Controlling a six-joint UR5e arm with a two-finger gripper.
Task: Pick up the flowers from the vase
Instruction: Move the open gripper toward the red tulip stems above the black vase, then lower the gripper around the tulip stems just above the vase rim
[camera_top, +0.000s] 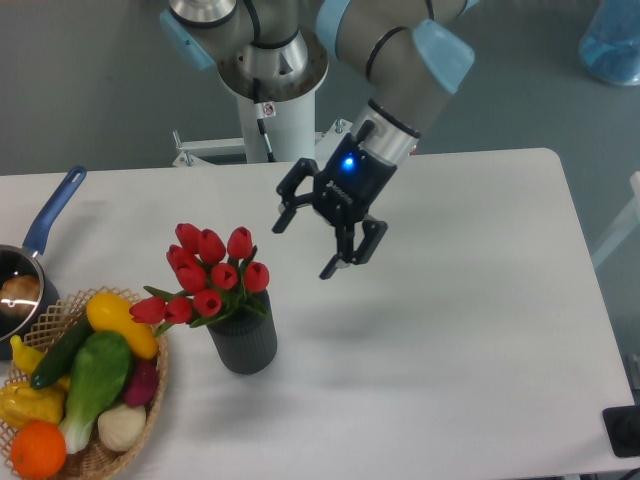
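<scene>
The bunch of red tulip flowers (208, 272) stands in the dark grey ribbed cylindrical vase (243, 341) on the white tabletop (450, 330), long axis near vertical, buds leaning up-left. The black two-finger pincer (305, 245) hangs spread wide and empty, just right of the buds.

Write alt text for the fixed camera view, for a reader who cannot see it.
An open gripper hangs above a white table, just right of red flowers standing in a dark ribbed vase. At the left edge sit a wicker basket of vegetables and a blue-handled saucepan.
</scene>
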